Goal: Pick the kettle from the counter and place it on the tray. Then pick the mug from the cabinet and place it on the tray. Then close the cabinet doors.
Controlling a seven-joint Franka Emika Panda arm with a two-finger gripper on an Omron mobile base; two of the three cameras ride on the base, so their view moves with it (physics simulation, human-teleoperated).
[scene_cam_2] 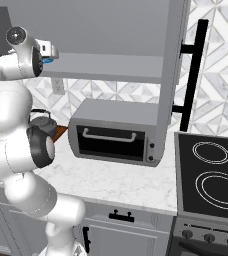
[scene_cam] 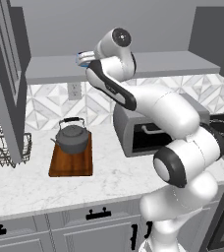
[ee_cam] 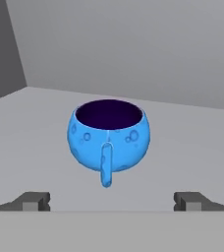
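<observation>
My gripper (ee_cam: pixel 112 201) stands with its fingers (ee_cam: pixel 35 201) spread wide apart and gripping nothing, the round, glossy blue mug (ee_cam: pixel 108 139) upright between and just beyond them with its handle turned toward me. It sits on the plain grey shelf of the cabinet (ee_cam: pixel 192 147), bare shelf all around it and the back wall well behind. Below, the dark metal kettle (scene_cam: pixel 72 137) rests on the reddish wooden tray (scene_cam: pixel 70 161) on the marble counter (scene_cam: pixel 109 184), beside a toaster oven (scene_cam_2: pixel 113 132); a cabinet door (scene_cam_2: pixel 170 75) hangs open.

The white jointed arm (scene_cam: pixel 173 147) rises from the lower right to upper centre of the left base view, its dark two-finger claw (ee_cam: pixel 112 201) spread wide with nothing between the tips.
</observation>
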